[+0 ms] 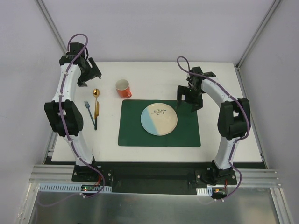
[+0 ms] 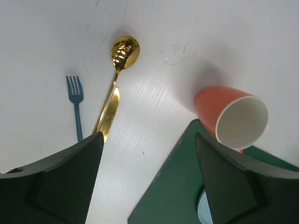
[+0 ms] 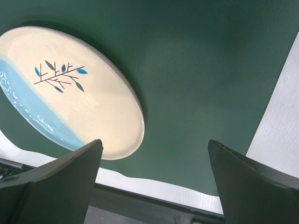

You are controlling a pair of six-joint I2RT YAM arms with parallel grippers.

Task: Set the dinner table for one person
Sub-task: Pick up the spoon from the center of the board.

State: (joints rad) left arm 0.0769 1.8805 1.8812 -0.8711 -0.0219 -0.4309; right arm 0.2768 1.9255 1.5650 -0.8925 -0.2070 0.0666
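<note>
Dinner table [image 1: 154, 74] bears placemat [image 1: 187, 135], plate [image 1: 159, 119], mug [image 1: 123, 87].

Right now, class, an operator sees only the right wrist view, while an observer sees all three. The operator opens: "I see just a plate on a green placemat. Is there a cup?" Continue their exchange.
Observer: Yes. An orange mug stands upright on the white table by the far left corner of the placemat.
Operator: Any cutlery?
Observer: A gold spoon, a gold knife and a blue fork lie on the bare table, left of the placemat.
Operator: Where is the other arm?
Observer: The left gripper hovers open over the table's far left part, holding nothing.
</note>
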